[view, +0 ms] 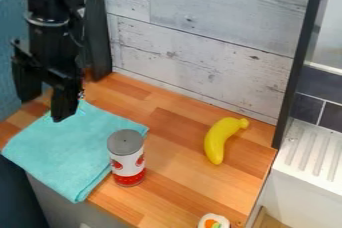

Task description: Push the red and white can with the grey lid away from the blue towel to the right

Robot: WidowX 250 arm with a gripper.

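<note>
Here, spread gripper (45,95) nr soft folded cloth (73,144), cyl. metal-topped can (127,158) adj.

This looks like a toy kitchen: a butcher-block-style surface (175,164) with a whitish plank backsplash (200,47), dark wall tiles (307,108) and a white ridged panel (312,153) like a drainboard. A food can (126,159), a yellow banana (218,141), a sushi-like piece (212,221) and a folded turquoise cloth (70,144) suit it.
</note>
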